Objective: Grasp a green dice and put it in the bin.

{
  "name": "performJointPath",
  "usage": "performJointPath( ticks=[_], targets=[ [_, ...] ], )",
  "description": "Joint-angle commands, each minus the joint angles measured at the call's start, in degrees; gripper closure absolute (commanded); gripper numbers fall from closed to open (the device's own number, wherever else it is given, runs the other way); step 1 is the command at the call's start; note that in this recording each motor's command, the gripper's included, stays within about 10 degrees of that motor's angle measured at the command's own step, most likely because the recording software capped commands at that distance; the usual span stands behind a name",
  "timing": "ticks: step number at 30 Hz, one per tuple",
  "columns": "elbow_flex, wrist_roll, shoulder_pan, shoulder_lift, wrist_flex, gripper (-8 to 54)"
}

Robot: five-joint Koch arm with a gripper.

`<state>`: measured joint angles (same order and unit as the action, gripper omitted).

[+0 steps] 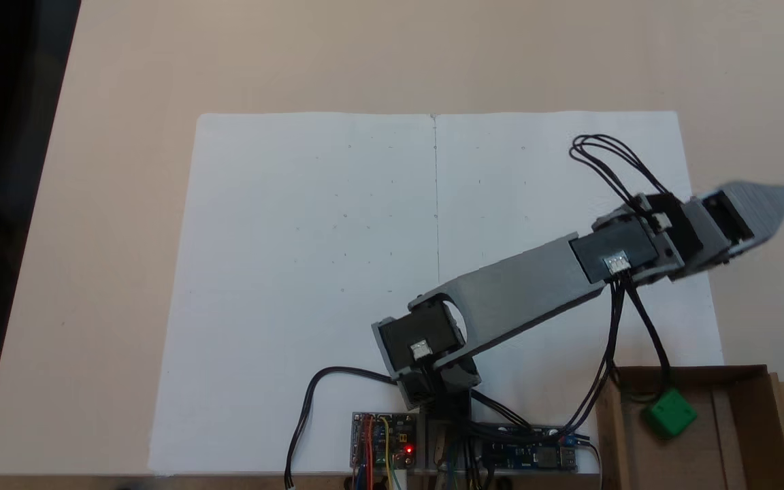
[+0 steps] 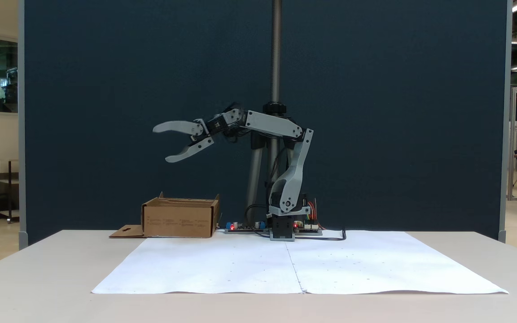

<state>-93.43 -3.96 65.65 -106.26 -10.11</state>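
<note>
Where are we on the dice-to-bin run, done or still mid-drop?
Done, by the look of it: the green dice lies on the floor of the bin, seen in a fixed view from above. In hand: nothing. The gripper is open and empty, raised well above the box, with its jaws spread. Left: likely only bringing the arm back to rest. The white paper sheet carries no other dice.

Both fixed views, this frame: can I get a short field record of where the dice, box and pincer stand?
dice: small bright green plastic cube, lying on the box floor
box: shallow brown cardboard box, at the paper's corner beside the arm's base
pincer: grey pincer, jaws apart, holding nothing, raised in the air
surface: white paper sheet on a beige table
task state: dice already in the box
</note>
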Motion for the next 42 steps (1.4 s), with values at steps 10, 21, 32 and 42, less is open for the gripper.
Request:
performJointPath(
  ticks=[10, 21, 32, 42],
  targets=[
    [-1.3, 3.3, -34.7, -7.3, 5.2, 0.6],
    [-26.8, 3.8, -63.0, -19.5, 13.4, 1.2],
    [-60.5, 3.6, -61.7, -26.8, 33.7, 1.8],
    [-78.5, 1.1, -61.4, -28.5, 51.7, 2.5]
  ],
)
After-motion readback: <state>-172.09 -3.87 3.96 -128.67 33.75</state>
